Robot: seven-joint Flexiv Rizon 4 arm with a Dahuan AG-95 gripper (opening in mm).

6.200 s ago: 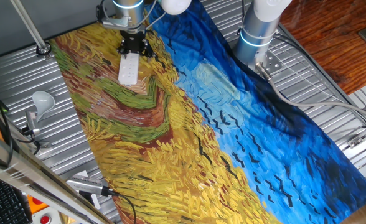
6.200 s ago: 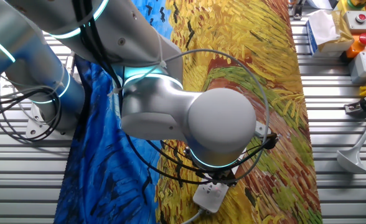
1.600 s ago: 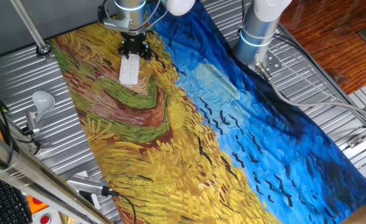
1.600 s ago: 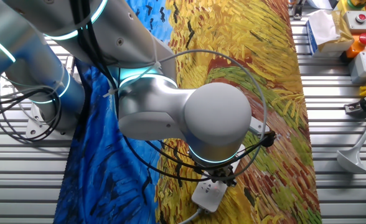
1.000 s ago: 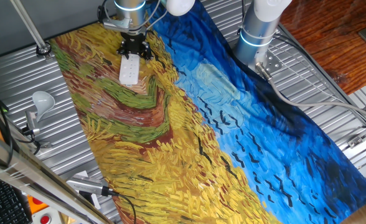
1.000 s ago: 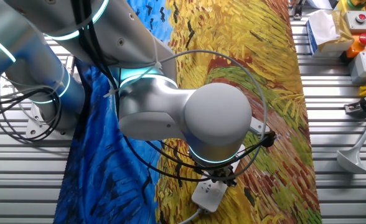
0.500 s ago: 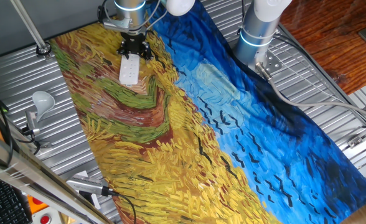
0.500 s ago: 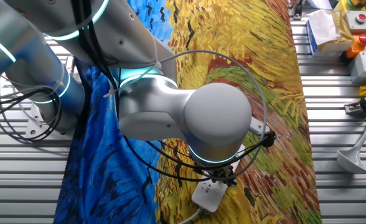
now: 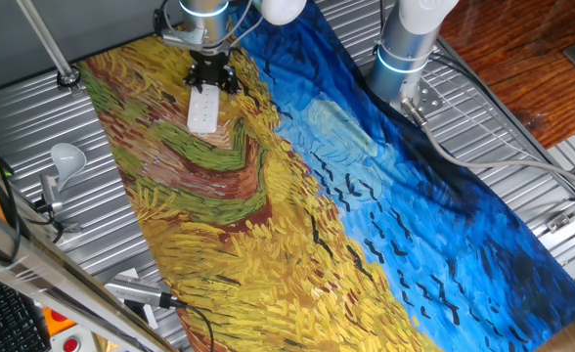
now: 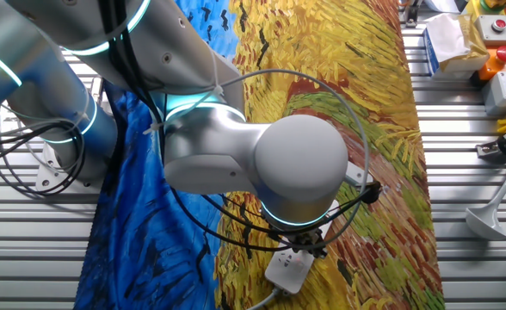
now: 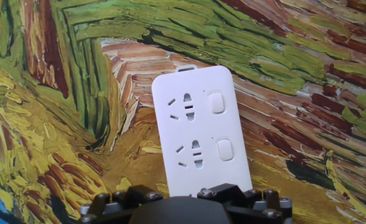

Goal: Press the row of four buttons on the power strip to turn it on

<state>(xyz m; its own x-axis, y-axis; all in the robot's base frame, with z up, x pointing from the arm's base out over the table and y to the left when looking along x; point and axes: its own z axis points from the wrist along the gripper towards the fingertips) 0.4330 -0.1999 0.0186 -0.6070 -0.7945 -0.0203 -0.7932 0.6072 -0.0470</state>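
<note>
Looking along the fingers, you saw the gripper poised over the near end of the strip, its black body hiding that end; you could not tell whether the fingers were open or shut. Two buttons showed along the strip's right side, the rest lay hidden. The strip lay flat on the painted cloth near its far corner, close to the cloth's end edge, with open cloth beyond its free end. Its long axis ran straight away from the gripper.
</note>
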